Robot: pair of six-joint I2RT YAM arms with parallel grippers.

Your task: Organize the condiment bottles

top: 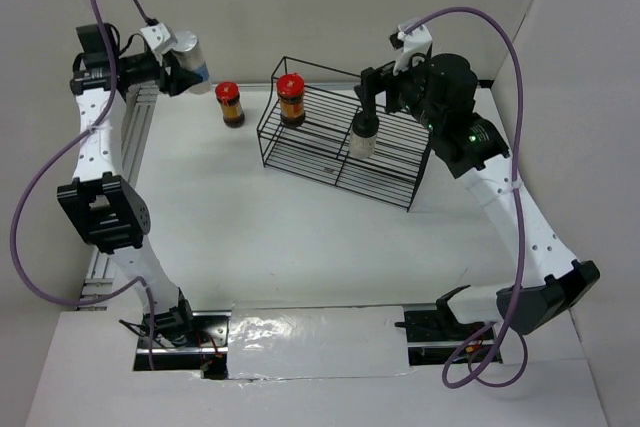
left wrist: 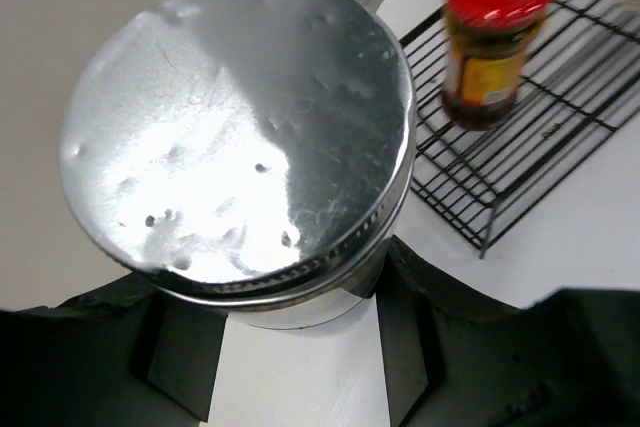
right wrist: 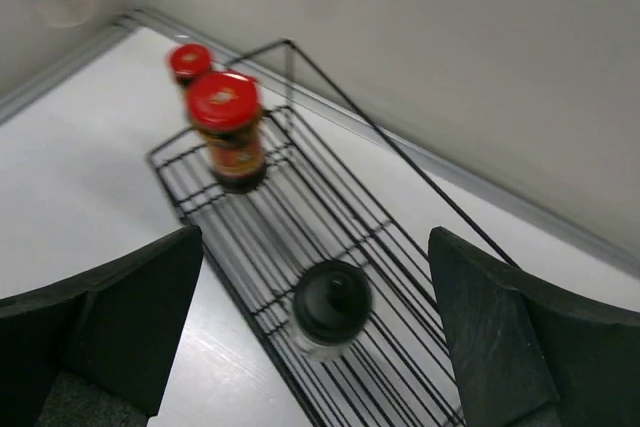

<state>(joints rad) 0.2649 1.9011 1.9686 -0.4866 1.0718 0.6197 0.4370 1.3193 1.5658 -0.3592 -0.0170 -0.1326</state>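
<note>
Left gripper [top: 178,65] is clamped on the whitish jar [top: 194,55], held in the air over the far left corner of the table [top: 250,237], well apart from the wire rack [top: 322,153]. In the left wrist view we see a finger on each side of the jar body, and its shiny silvery lid fills most of the view. Right gripper [top: 368,87] hangs over the right part of the rack with jaws spread wide, holding nothing. The black-cap jar [top: 364,134] stands upright on the rack right below it. It sits between the fingers in the right wrist view but is not touched, as far as we can tell. The racked red-cap jar [top: 291,99] stands upright at the rack's left end. The loose red-cap jar [top: 230,104] stands on the table just beside that end, not in the rack.

Our read: two jars racked, one in hand, one left out. The step in hand looks like carrying the whitish jar over to the right gripper.

The next move calls for swinging the left arm right, keeping clear of the loose red-cap jar that sits in the path. Then hand the whitish jar over to the right gripper in the air, and let go only once that has closed on it. On a wire shelf the base has to land flat or the jar may tip. The right arm likely needs to come left to meet the left gripper and take the jar. The loose red-cap jar would be next.
</note>
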